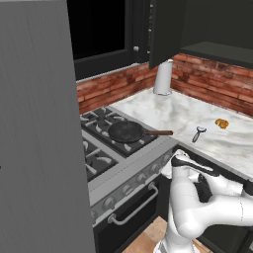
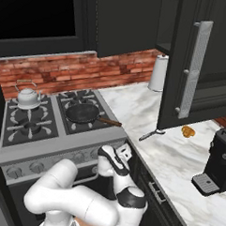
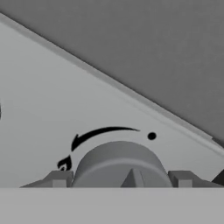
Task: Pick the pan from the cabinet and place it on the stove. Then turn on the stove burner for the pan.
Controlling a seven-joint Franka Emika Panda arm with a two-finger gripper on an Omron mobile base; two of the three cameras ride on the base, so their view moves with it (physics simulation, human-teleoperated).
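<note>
The black pan sits on the stove's front right grate, its brown handle pointing toward the counter. The stove has a grey steel top and a row of round front knobs. Above the counter, the dark cabinet has its door swung open. My gripper is low at the stove's front panel. In the hand view a round grey knob fills the gap between its fingertips, which press against both sides. A flame mark and a curved arrow are printed beside the knob.
A silver kettle stands on the rear left burner. On the marble counter are a paper towel roll, a peeler and a small orange item. A coffee machine stands at the right. A broad grey panel blocks the left.
</note>
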